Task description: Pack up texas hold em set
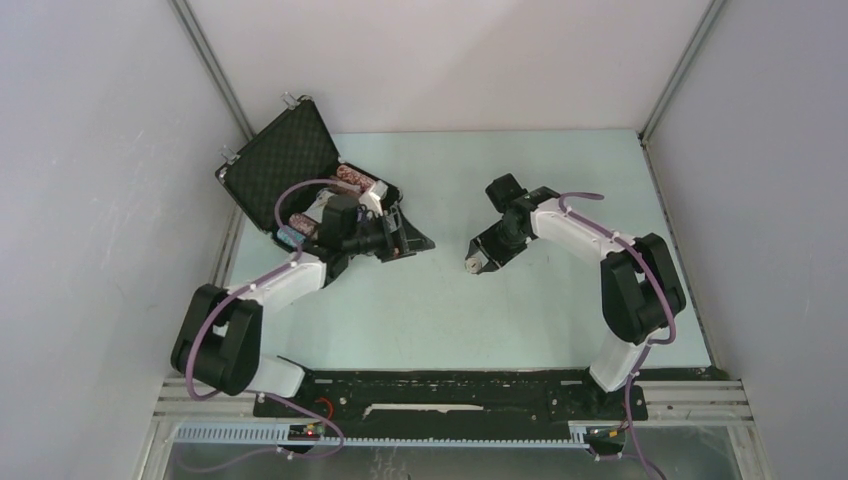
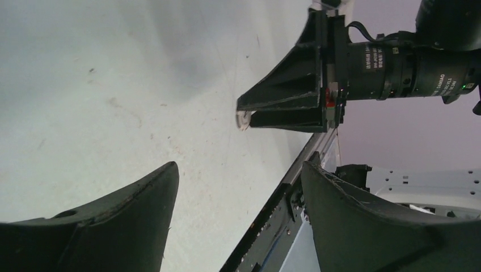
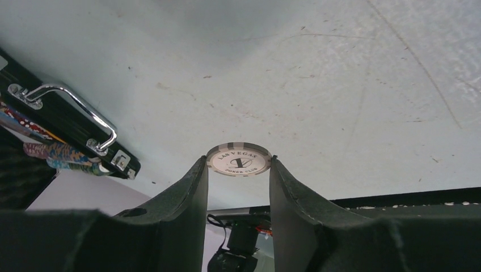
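Pale table (image 1: 500, 300), open case (image 1: 285, 160) at far left.
Only the right wrist view shows lettering on the chip (image 3: 238, 160) that the right gripper (image 1: 474, 264) pinches; the left gripper (image 2: 239, 169) gapes empty by the case.

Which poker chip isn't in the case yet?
The white chip marked 1, pinched in the right end effector. The other chips sit in rows inside the open case.

Lab cell: white panels (image 1: 440, 60) on aluminium framing (image 1: 207, 60)
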`<control>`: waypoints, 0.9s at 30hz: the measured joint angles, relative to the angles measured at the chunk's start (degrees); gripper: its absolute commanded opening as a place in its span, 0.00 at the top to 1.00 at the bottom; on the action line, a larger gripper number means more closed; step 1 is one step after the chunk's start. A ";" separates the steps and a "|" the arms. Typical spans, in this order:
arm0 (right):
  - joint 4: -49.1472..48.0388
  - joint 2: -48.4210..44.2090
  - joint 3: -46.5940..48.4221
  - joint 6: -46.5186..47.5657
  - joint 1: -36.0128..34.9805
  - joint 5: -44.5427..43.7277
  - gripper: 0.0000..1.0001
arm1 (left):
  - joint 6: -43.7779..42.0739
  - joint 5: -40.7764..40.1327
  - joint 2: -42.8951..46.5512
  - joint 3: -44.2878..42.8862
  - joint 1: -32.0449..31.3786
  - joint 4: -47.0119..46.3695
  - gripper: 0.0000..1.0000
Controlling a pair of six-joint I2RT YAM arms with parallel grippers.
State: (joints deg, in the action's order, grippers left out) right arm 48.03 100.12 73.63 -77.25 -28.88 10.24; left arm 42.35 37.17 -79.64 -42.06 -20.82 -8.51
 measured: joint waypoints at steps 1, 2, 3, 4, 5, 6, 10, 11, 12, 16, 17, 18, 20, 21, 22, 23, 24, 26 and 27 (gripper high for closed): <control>-0.33 -0.02 0.00 -0.17 -0.20 0.28 0.74 | 0.66 -0.15 -0.68 0.02 -1.05 -1.62 0.21; -0.72 -0.02 0.00 -0.33 -0.44 0.59 0.74 | 1.05 -0.57 -1.33 0.02 -1.97 -3.23 0.24; -1.09 -0.02 0.00 -0.52 -0.68 0.87 0.74 | 1.40 -1.01 -2.14 0.02 -2.95 -4.81 0.27; -1.55 -0.02 0.00 -0.74 -0.94 1.25 0.74 | 1.90 -1.18 -2.89 0.02 -3.72 -6.10 0.29; -1.95 -0.02 0.04 -0.94 -1.18 1.60 0.74 | 2.91 -1.46 -4.15 0.09 -4.72 -8.17 0.31; -2.27 -0.02 0.09 -1.11 -1.36 1.92 0.74 | 4.02 -1.53 -5.11 0.28 -5.22 -9.94 0.31; -2.49 -0.04 1.88 -1.42 -2.49 2.51 0.74 | 8.39 -2.58 -7.61 4.24 -6.32 -16.98 0.33; -2.80 -0.04 2.34 -1.57 -2.82 2.58 0.74 | 8.90 -2.78 -7.72 4.94 -6.34 -17.42 0.35; -3.10 -0.13 2.69 -1.68 -3.15 2.69 0.74 | 9.88 -3.30 -7.82 6.05 -6.43 -18.56 0.35; -4.15 -0.35 2.86 -2.51 -4.00 3.50 0.74 | 11.82 -4.72 -8.04 8.44 -6.49 -21.79 0.40; -4.44 -0.35 2.86 -2.82 -4.24 3.67 0.74 | 12.20 -5.01 -8.20 8.59 -6.51 -22.67 0.43; -4.66 -0.35 2.86 -3.04 -4.46 3.82 0.74 | 12.41 -5.09 -8.41 8.57 -6.54 -23.52 0.45; -5.16 -0.35 2.86 -3.41 -4.85 4.07 0.74 | 12.90 -5.18 -8.70 8.57 -6.56 -24.79 0.48; -5.42 -0.35 2.86 -3.63 -5.05 4.15 0.74 | 13.18 -5.18 -8.90 8.57 -6.56 -25.51 0.50; -5.60 -0.35 2.86 -3.87 -5.27 4.26 0.74 | 13.27 -5.18 -9.16 8.57 -6.56 -26.18 0.52; -5.70 -0.35 2.89 -4.00 -5.40 4.28 0.74 | 13.40 -5.20 -9.42 8.57 -6.58 -26.84 0.54; -5.77 -0.35 2.93 -4.13 -5.60 4.31 0.74 | 13.64 -5.18 -9.62 8.57 -6.60 -27.23 0.55; -5.88 -0.35 2.93 -4.31 -5.73 4.07 0.74 | 14.03 -5.03 -9.92 8.57 -6.67 -27.91 0.58; -5.90 -0.35 2.93 -4.35 -5.70 4.00 0.74 | 14.25 -5.01 -10.08 8.57 -6.71 -28.30 0.60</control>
State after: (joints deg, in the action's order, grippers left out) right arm 42.13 99.77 76.55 -81.60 -34.59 14.24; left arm 56.60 32.16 -89.71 -33.50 -27.53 -36.82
